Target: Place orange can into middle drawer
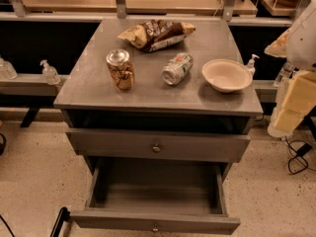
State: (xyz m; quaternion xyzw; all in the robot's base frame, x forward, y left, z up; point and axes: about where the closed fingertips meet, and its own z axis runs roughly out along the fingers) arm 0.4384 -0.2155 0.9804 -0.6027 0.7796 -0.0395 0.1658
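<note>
Orange can [120, 69] upright on counter [94, 95], left of centre. Middle drawer [187, 223] pulled open at bottom, under shut knobbed drawer [197, 146]. Green-white can [177, 68] lying on side just right of orange one, bowl [226, 75] further right, chip bag [155, 33] behind. My gripper [295, 105] off at right edge beside counter, well apart from can; honestly can't tell if open or closed.

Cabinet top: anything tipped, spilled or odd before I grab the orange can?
The green can lies on its side between the upright orange can and the bowl; no spill shows. Nothing else stands out. The gripper hangs off the right edge of the cabinet, away from the cans.
</note>
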